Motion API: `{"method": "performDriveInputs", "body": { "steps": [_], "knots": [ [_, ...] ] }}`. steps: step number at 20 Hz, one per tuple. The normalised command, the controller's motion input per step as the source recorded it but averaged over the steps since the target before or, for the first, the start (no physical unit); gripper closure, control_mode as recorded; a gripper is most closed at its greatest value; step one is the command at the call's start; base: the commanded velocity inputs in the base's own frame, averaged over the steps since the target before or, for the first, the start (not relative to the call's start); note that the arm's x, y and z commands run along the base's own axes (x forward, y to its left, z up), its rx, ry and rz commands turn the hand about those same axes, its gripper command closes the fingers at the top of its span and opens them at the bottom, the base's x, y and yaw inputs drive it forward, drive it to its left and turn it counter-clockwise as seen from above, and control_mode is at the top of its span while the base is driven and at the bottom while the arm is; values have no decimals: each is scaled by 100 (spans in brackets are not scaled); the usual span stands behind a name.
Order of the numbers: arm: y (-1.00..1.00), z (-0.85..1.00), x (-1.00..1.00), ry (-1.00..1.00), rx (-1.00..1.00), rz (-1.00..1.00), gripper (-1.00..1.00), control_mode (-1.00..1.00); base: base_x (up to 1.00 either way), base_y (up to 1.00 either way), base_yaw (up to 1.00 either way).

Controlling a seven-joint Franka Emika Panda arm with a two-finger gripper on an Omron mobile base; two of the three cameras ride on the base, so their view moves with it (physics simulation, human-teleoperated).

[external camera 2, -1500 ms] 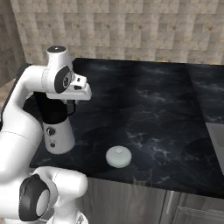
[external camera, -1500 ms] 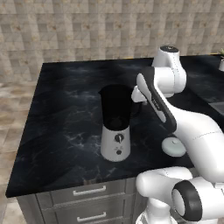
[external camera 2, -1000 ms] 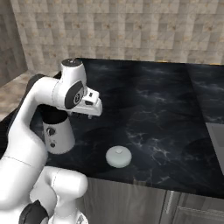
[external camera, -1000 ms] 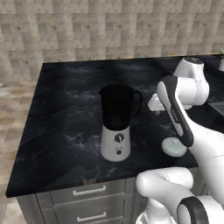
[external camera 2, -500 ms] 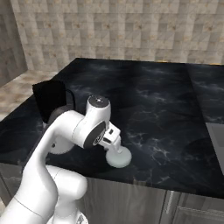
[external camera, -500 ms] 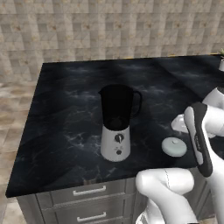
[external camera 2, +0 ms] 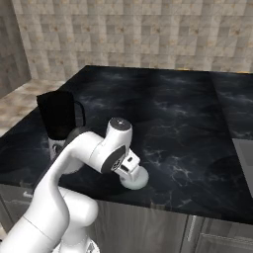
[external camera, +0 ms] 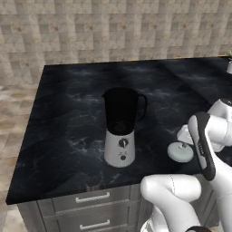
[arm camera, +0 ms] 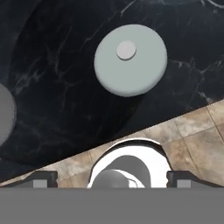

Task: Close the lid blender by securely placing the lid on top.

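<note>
The arm bends low over the lid (external camera 2: 140, 180) near the counter (external camera 2: 188, 118) front edge, blender (external camera 2: 60, 123) standing left.

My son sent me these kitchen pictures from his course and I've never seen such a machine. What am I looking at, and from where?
It is a computer-rendered kitchen with a white robot arm on a base that can drive. Two pictures come from cameras on that base, looking forward and down from behind the arm's left and right. The third comes from a camera on the hand, looking along the gripper.

On the dark marble counter stands a blender: a near-black jar on a silver-white base, its mouth uncovered. Its lid, a pale round disc with a small knob, lies flat on the counter near the front edge, to the blender's right.

The arm is bent low over the lid. The gripper is open and holds nothing; the lid lies ahead of its fingertips, untouched.
</note>
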Motion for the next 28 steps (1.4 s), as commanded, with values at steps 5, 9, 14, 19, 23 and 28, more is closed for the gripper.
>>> {"method": "performDriveInputs", "body": {
  "steps": [5,9,14,19,23,28],
  "knots": [
    [-4,-17,31,14,0,-4,-100,-100,0,0,0],
    [-13,-5,52,9,0,0,-100,-100,0,0,0],
    [-24,-7,46,9,0,0,-100,-100,0,0,0],
    [-18,-18,27,8,0,1,-100,-100,0,0,0],
    [-10,-29,23,10,0,2,-100,-100,0,0,0],
    [-1,-38,26,7,0,2,-100,-100,0,0,0]
  ]
}}
